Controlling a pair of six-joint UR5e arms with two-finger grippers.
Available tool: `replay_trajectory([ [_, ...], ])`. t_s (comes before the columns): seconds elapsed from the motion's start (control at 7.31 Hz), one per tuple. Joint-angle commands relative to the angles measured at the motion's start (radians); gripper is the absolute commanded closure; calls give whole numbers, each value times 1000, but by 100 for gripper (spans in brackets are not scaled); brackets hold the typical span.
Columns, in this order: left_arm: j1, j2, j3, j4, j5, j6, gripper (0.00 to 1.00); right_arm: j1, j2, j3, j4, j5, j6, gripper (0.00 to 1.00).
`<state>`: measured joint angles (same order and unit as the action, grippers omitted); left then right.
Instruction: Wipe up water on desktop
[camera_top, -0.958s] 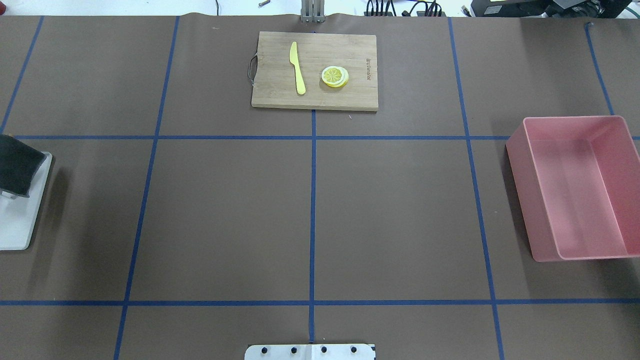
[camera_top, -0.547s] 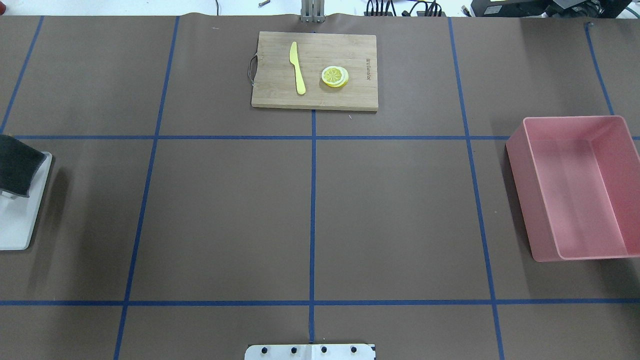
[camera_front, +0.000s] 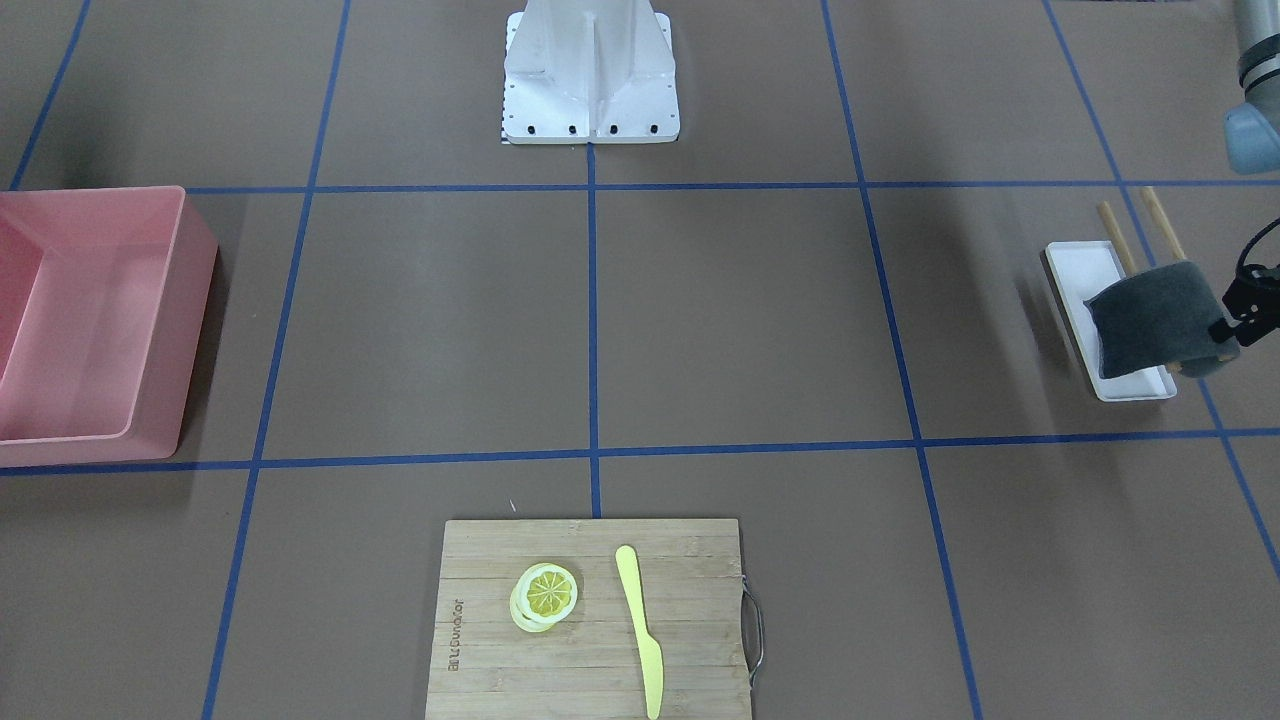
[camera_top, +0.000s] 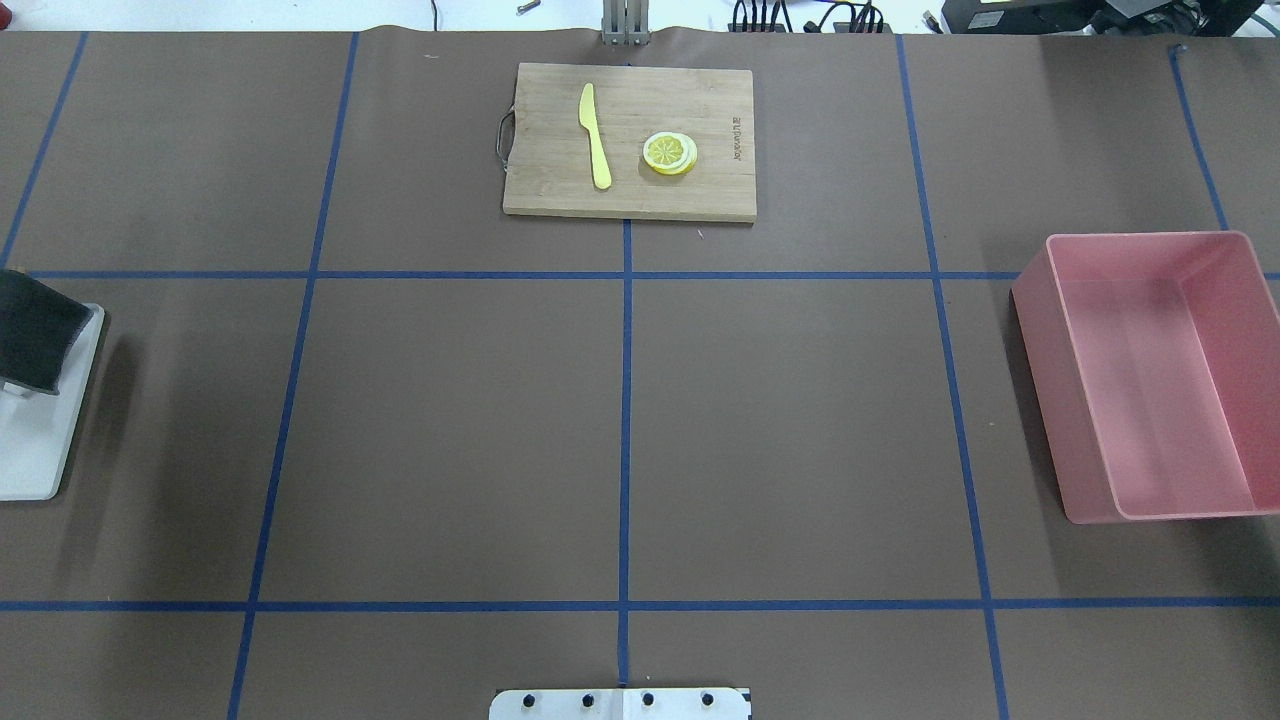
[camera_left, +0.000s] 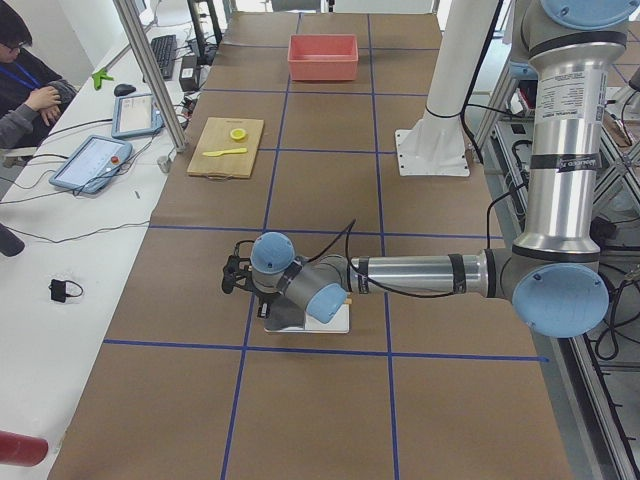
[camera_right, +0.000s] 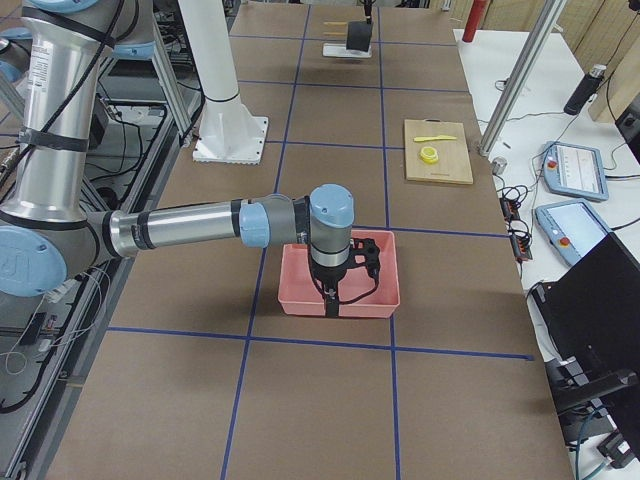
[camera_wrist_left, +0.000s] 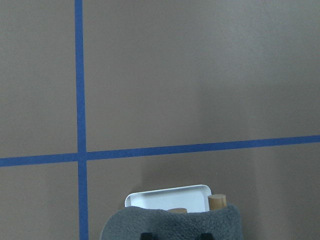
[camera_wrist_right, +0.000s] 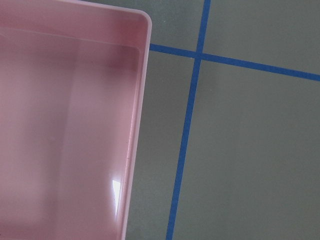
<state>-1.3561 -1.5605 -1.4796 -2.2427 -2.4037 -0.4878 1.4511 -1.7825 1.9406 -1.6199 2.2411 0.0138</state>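
At the desktop's (camera_top: 450, 430) 9 o'clock edge the left gripper (camera_front: 1222, 338) is closing on a grey cloth (camera_front: 1150, 318) above its tray (camera_front: 1085, 270), probably ready for wiping; whether the right gripper (camera_right: 336, 290), over the bin (camera_top: 1065, 420) at 3 o'clock, has its fingers wide or narrow I cannot tell.

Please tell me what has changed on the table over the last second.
Nothing has visibly changed. The cloth hangs over the tray as before. The board, knife, lemon and bin lie where they were.
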Motion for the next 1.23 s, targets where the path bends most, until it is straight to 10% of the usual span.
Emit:
replay_trajectory([
  [0.0,0,-1,-1,-2,0,0,76,0,0,1,0,0,0,0],
  [0.27,0,0,-1,-18,0,0,100,0,0,1,0,0,0,0],
  [1.09,-14,1,-66,-9,-72,3,100,0,0,1,0,2,2,0],
])
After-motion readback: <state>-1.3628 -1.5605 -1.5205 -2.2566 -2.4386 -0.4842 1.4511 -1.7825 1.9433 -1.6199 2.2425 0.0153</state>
